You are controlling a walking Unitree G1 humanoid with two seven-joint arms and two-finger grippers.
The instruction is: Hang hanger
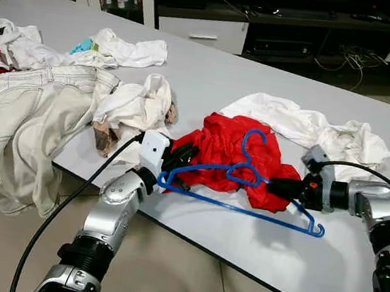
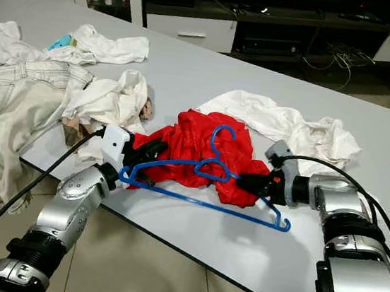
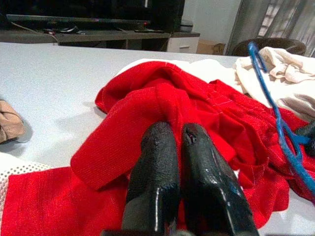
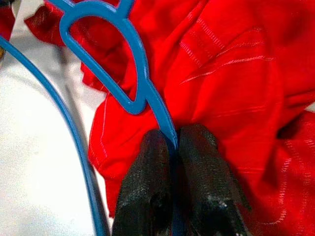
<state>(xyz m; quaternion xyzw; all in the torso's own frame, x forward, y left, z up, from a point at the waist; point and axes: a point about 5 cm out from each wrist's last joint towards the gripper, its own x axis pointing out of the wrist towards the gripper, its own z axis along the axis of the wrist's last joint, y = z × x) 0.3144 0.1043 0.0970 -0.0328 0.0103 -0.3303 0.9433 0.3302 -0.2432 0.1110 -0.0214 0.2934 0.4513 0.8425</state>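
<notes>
Right gripper (image 4: 173,142) was pinched narrow on the blue hanger (image 1: 242,194), its two black fingers (image 4: 147,182) pressed on either side of the hanger's thin arm, just below the neck loop. Left gripper (image 3: 173,135) had its fingers nearly together with a thin gap, tips resting on the red shirt (image 1: 233,154); whether they held any cloth, cannot tell. In the head views that gripper sat at the hanger's opposite end, at the shirt's near-left edge. The hanger was held partly over the shirt, hook up over the red cloth, its long bottom bar in the air above the table (image 1: 274,77) just in front of the shirt, the far end reaching out past the right gripper. The shirt was crumpled on the table, not threaded onto the hanger as far as could be seen. Behind the shirt lay a white garment (image 1: 310,132), touching it. Left of the shirt was a cream bundle (image 1: 132,106), then pale jeans (image 1: 22,107) hanging over the table edge, with more white clothes (image 1: 121,50) beyond them. A black cable (image 1: 67,201) ran down from the left wrist. Past the table, well behind the shirt, stood a dark TV cabinet (image 1: 281,21).
</notes>
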